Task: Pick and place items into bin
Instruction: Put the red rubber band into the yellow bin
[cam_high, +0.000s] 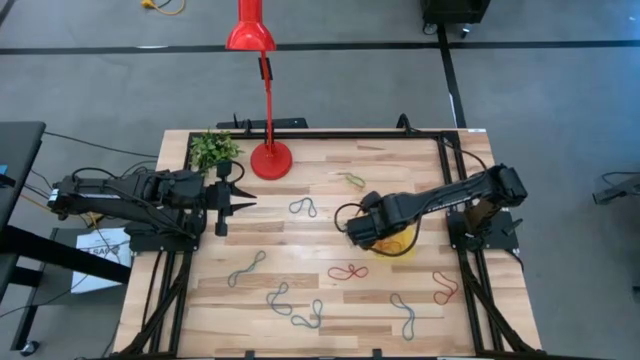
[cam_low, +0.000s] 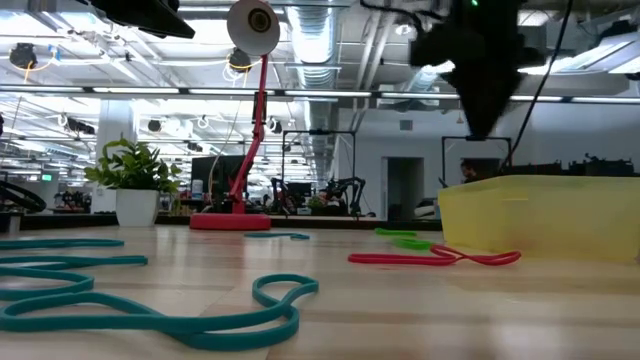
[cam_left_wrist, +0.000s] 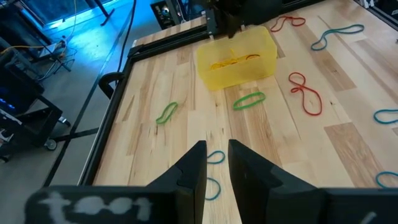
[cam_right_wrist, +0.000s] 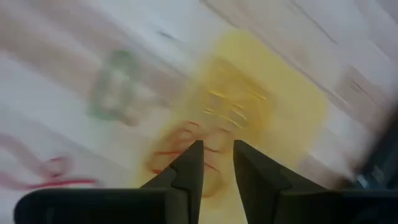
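A pale wooden table with a black frame stood on a grey floor, in a wide room with bright ceiling lights. Near the table's right side sat the bin, a shallow tray of clear yellow plastic. A few thin loops, yellow and orange, already lay inside it.

The right gripper hung directly over the bin. Its fingers stood slightly apart, with nothing visible between them. A green loop lay just beside the bin, and a red loop lay near it, twisted into a figure-eight. Another red loop lay near the right edge.

Farther out, blue and green loops were scattered over the middle and front of the table, among them a blue loop and a grey-green loop.

The left gripper waited above the table's left side, its fingers a narrow gap apart and holding nothing. A red lamp and a small potted plant stood at the back.

The job looked only begun: about ten loops remained on the table.
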